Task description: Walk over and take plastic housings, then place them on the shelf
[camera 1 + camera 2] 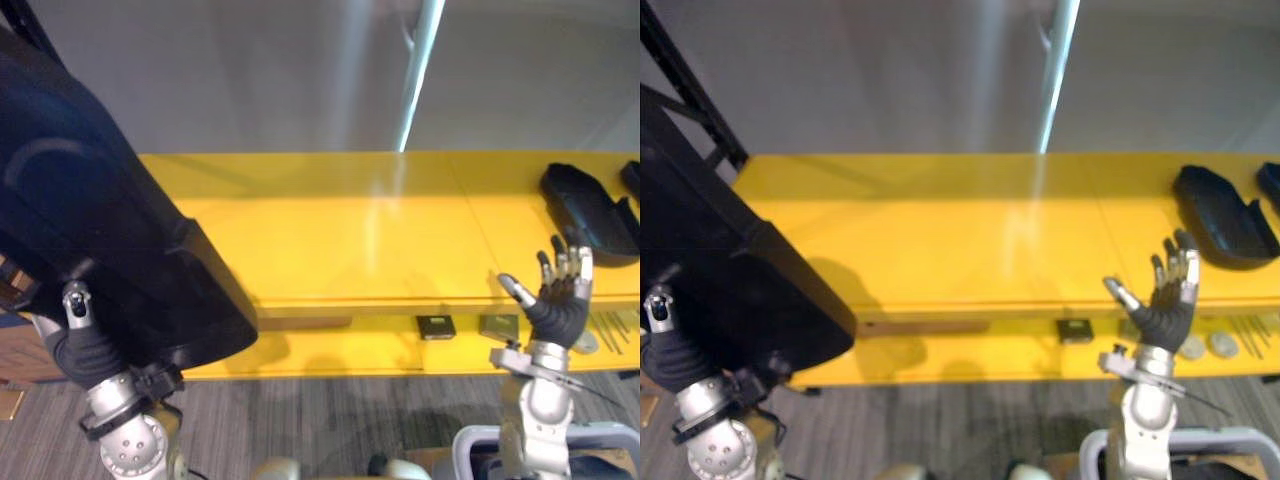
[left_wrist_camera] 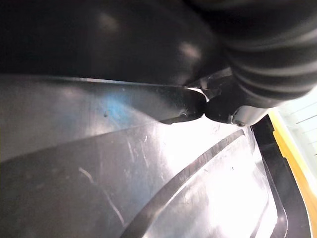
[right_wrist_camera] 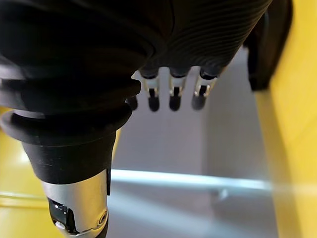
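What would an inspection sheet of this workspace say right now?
Surface: glossy yellow shelf with a lower ledge.
Job's things: large black housing up at the shelf's left end, left hand at its lower edge; second housing lying on the shelf's right.
Clutter: small metal plates and thin rods on the lower ledge.
Hands: right hand open, raised, holding nothing.
Cables: a thin black one by the left forearm.
Surroundings: grey wall, pale pole, grey carpet.
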{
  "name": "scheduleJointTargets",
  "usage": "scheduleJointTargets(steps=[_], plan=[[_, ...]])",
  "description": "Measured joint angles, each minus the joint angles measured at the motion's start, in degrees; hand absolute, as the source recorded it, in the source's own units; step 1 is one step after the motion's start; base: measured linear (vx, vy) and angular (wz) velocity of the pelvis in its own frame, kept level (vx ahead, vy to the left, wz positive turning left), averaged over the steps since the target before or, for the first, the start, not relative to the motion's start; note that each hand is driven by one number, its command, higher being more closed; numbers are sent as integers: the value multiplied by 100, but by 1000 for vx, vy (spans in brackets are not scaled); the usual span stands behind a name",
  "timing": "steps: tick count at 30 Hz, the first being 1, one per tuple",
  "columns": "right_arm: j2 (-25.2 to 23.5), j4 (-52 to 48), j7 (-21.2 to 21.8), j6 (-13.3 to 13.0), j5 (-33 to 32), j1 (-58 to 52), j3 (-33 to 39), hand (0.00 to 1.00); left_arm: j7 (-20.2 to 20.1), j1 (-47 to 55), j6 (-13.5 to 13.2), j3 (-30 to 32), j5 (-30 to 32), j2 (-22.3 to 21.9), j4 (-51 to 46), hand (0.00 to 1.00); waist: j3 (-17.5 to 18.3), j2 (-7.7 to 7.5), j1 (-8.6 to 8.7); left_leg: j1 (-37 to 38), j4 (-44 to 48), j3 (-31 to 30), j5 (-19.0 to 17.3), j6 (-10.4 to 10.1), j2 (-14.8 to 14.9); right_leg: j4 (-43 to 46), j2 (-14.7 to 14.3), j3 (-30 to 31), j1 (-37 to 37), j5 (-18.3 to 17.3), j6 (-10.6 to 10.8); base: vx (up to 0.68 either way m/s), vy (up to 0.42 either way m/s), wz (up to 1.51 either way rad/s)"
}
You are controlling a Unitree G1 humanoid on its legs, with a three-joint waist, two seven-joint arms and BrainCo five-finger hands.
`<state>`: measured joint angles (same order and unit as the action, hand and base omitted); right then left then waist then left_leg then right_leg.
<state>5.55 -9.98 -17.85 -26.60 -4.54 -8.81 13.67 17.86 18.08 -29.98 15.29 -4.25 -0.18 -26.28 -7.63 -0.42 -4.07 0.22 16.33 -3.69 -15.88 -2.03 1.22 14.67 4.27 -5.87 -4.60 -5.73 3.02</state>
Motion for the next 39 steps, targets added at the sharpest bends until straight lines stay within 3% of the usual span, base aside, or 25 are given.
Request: scheduleJointTargets(steps=[4, 9, 14, 17, 18, 25, 28, 29, 33, 36, 39], plan=[[-101, -376, -455, -28, 298, -135, 312, 0, -8, 7, -37, -12, -40, 238, -1, 100, 24, -64, 47, 311, -236, 252, 72, -21, 6, -161, -8, 134, 179, 11, 18, 40, 21, -19], [-112, -710, -426, -232, 185, -449, 567, 0, -145, 7, -228, -32, -213, 381, -24, 100, 72, -32, 183, 491, -464, 452, 127, -25, 31, -224, -44, 293, 189, 32, 42, 15, 0, -16], [-378, -1035, -179, -487, -28, -986, 710, 0, -470, 40, -291, -39, -477, 404, -394, 100, 180, 25, 280, 663, -595, 723, 128, -25, 58, -268, -71, 432, 266, 40, 55, 4, 13, -19], [-529, -1193, 71, -548, -473, -1152, 710, 0, -570, 37, -428, -39, -512, 413, -480, 100, 255, 7, 329, 690, -595, 792, 128, -25, 59, -261, -76, 480, 267, 45, 62, -8, 10, -10], [-591, -1219, 437, -448, -637, -1243, 462, 0, -685, 220, -451, -43, -689, 185, -490, 100, 321, 128, 304, 589, -361, 1088, 71, -15, 162, -35, -156, 594, 56, 32, 49, 0, 0, 0], [-591, -1216, 500, -448, -703, -1158, 290, 0, -676, 212, -449, -117, -658, 186, -491, 100, 315, 120, 264, 553, -369, 1072, 74, -16, 193, -73, -111, 421, 65, -20, -17, -1, 1, 1], [-588, -1204, 695, -441, -851, -918, 84, 0, -667, 102, -404, -315, -636, 188, -491, 100, 322, 101, 144, 450, -353, 1098, 84, -47, 255, -88, 87, -204, 5, 32, -9, -6, -5, 0], [-585, -1199, 822, -419, -1028, -716, 29, 0, -662, -49, -346, -430, -595, 188, -490, 100, 336, 20, 124, 314, -352, 1058, 118, -104, 306, -166, 71, -330, -54, 75, -20, -5, -51, 20], [-553, -1013, 1073, -332, -1262, -248, -18, 0, -614, -362, -105, -759, -410, 178, -388, 100, 320, 39, 93, 145, -378, 1064, 207, -239, 419, -409, 1, -553, -131, 200, -71, 27, -77, 14], [-478, -667, 1186, -227, -1328, -67, -33, 0, -623, -644, 19, -982, -114, 183, -283, 100, 288, 137, 108, 147, -445, 1104, 229, -264, 445, -677, -77, -534, -79, 356, -62, 56, -22, -7], [-385, -285, 1151, -180, -1321, 9, -32, 0, -799, -1133, 218, -1190, 85, 243, -178, 100, 299, 185, 258, 204, -590, 1244, 290, -278, 414, -1129, -125, -459, 100, 678, -46, 96, 21, -20]])
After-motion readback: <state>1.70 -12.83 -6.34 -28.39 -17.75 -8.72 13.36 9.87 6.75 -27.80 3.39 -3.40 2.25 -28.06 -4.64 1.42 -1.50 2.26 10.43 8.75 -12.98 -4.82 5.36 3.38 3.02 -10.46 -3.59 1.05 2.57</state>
